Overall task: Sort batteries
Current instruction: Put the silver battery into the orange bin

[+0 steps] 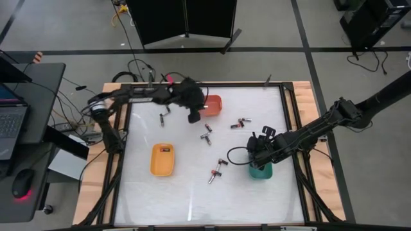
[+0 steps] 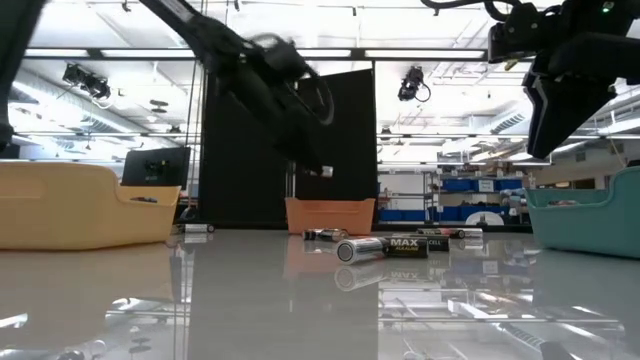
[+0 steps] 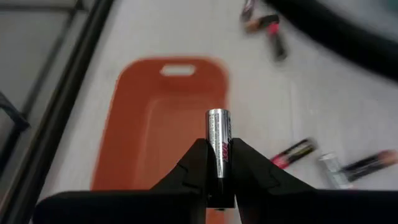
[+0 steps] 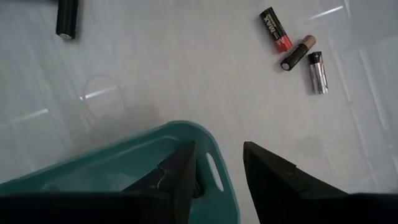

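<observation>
- A silvery battery [image 3: 219, 140] stood clamped in the left gripper [image 3: 219, 163], above the orange tray [image 3: 163, 134] near the table's [image 1: 192, 192] far edge.
- Step: probably delivery; next, releasing it squarely inside.
- Right gripper [image 4: 217, 163], fingers apart, hung over the green tray [image 4: 112, 165].

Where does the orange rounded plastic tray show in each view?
High view: orange rounded plastic tray at the table's far edge, beside the left gripper.
Low view: centre background.
Left wrist view: beyond the gripped battery, tray.
Right wrist view: not in it.
Shared landmark: that battery.
</observation>
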